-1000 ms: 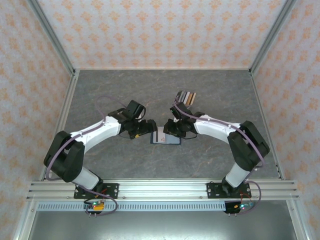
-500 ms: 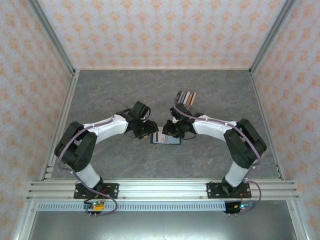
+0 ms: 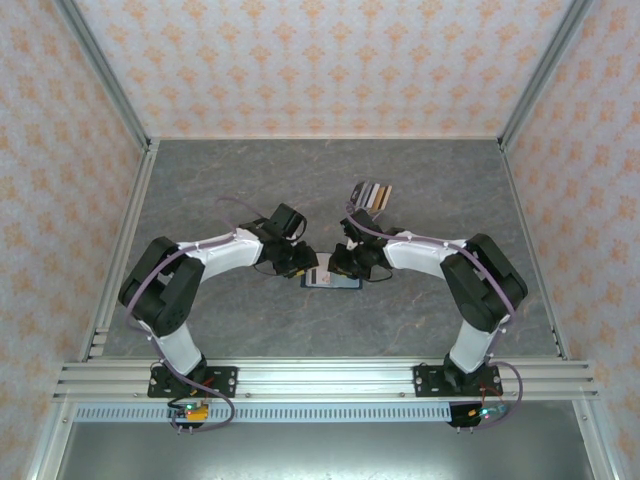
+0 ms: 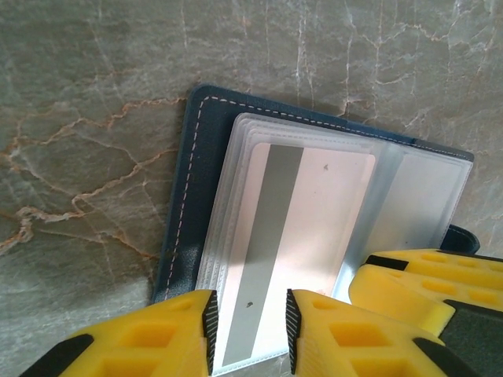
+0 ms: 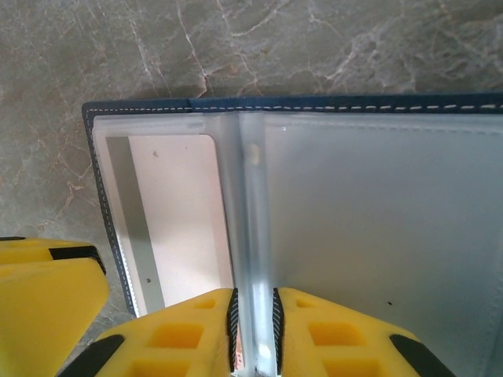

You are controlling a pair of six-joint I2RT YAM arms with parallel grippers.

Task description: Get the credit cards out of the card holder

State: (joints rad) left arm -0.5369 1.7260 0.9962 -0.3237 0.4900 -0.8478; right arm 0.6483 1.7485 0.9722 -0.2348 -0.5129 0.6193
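The card holder [image 3: 332, 281] lies open on the table, navy cover [image 4: 189, 196] down and clear sleeves up. A white credit card [image 4: 314, 204] with a grey stripe sits in its left-hand sleeve [image 5: 181, 212]. My left gripper [image 4: 251, 330] is low over that card's near end. Its pads stand a little apart, with the striped part of the card showing between them. My right gripper [image 5: 254, 330] is shut on the raised middle fold [image 5: 251, 220] of the sleeves. In the top view the two grippers meet over the holder, left [image 3: 305, 270] and right [image 3: 340, 268].
A small striped cluster of flat card-like pieces [image 3: 373, 192] lies behind the right arm. Metal frame posts and patterned walls close in the table [image 3: 200, 180] on three sides. The other arm's yellow fingers [image 4: 424, 283] crowd each wrist view.
My left gripper has moved right onto the holder's left end, and its jaws have narrowed a lot. The right gripper has tightened slightly on the fold.
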